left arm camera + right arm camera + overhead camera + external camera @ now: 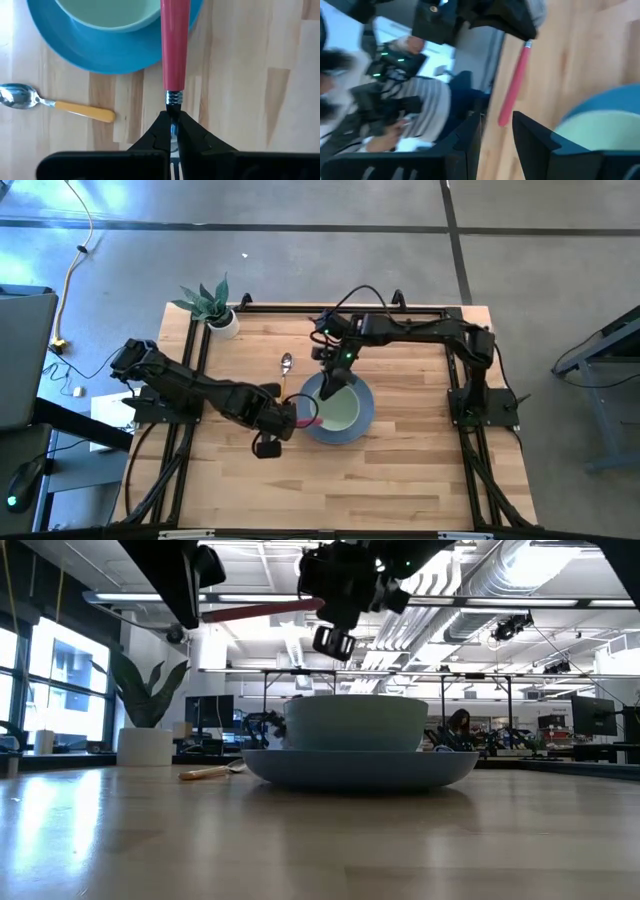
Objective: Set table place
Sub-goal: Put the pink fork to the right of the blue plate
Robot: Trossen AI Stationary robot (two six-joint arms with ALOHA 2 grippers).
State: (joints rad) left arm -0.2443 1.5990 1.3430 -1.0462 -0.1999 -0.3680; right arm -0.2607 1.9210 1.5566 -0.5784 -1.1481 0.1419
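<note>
Above the light-wood bench (400,470), the left gripper (172,131) is clamped on a red-handled utensil (175,45), held off the blue plate (372,415) for laying beside it; the right gripper (496,127) hovers parted over the bowl (340,412).

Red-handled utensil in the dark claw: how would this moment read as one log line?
left gripper: shut on red-handled utensil, held above table | right gripper: open, over bowl on blue plate | spoon: lying beside plate

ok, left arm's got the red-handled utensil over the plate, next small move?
Probably keep the left gripper still, shut on the red-handled utensil, while the right gripper moves in to take it: the handle overhangs the plate rim and bowl, above the table.
</note>
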